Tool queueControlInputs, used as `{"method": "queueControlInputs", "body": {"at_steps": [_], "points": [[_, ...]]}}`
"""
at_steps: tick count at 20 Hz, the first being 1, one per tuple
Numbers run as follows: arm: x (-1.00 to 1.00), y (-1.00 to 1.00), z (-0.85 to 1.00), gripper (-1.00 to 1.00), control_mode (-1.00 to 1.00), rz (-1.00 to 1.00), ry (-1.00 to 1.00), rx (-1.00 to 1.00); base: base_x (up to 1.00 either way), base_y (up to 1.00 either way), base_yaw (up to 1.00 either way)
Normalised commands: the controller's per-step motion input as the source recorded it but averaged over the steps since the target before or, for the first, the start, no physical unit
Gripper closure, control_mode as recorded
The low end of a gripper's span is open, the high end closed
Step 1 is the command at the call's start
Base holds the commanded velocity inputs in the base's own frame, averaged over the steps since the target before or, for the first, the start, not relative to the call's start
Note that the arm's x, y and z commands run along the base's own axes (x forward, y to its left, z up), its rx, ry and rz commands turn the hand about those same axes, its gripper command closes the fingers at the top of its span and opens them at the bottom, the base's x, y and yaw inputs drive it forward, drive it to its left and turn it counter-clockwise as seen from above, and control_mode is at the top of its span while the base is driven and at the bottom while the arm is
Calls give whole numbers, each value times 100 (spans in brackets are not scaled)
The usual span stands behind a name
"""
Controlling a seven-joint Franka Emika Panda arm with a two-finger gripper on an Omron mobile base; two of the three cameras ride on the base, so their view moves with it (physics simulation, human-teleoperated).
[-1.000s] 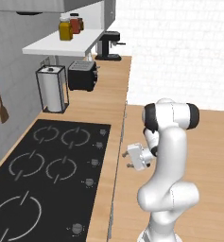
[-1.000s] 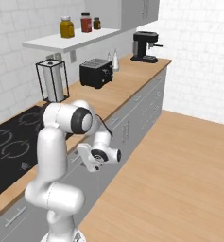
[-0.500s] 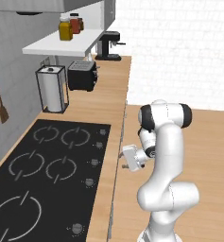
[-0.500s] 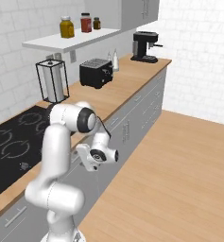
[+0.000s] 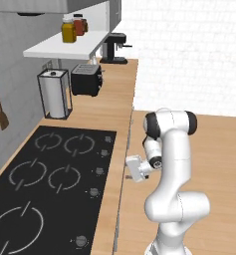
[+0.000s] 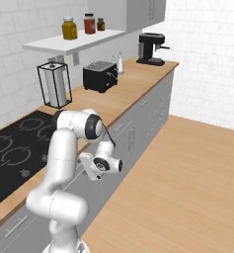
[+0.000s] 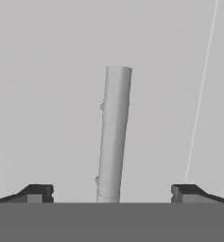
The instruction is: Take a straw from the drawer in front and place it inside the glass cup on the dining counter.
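My gripper (image 7: 113, 191) is open, its two dark fingertips (image 7: 38, 193) standing either side of a grey bar handle (image 7: 114, 132) on the drawer's light grey front panel (image 7: 47, 94). The handle sits centred between the tips, and I cannot tell whether they touch it. In the left base view the gripper (image 5: 129, 169) points at the cabinet front just below the wood worktop edge. The right base view has the gripper (image 6: 87, 165) low against that same front. The straw, the glass cup and the dining counter are out of view.
Above the drawer lies the wood worktop with the black hob (image 5: 50, 174). Further back stand a paper towel holder (image 5: 54, 94), a black toaster (image 5: 86, 79), a coffee machine (image 5: 113, 47) and a shelf of jars (image 5: 69, 30). Open wood floor (image 6: 187, 188) lies behind the arm.
The hand has come a little lower and closer to the cabinet front. The jaws have stayed open.
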Motion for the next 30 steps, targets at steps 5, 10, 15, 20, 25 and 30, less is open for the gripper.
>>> {"method": "queueControlInputs", "body": {"at_steps": [5, 10, 15, 20, 25, 30], "points": [[34, 0, -23, -100, -100, 1, 0, 3, 0, 0, 0], [28, 13, -14, -100, -100, 0, 0, 3, 0, 0, 0], [5, 44, -20, 100, -100, 0, 0, 0, 0, 0, 0], [8, 40, -19, 100, -100, 0, 0, 0, 0, 0, 0], [3, 8, -2, 100, -100, 0, 5, 0, 0, 0, 0], [-14, -1, -1, 100, -100, 0, 0, 0, 0, 0, 0]]}}
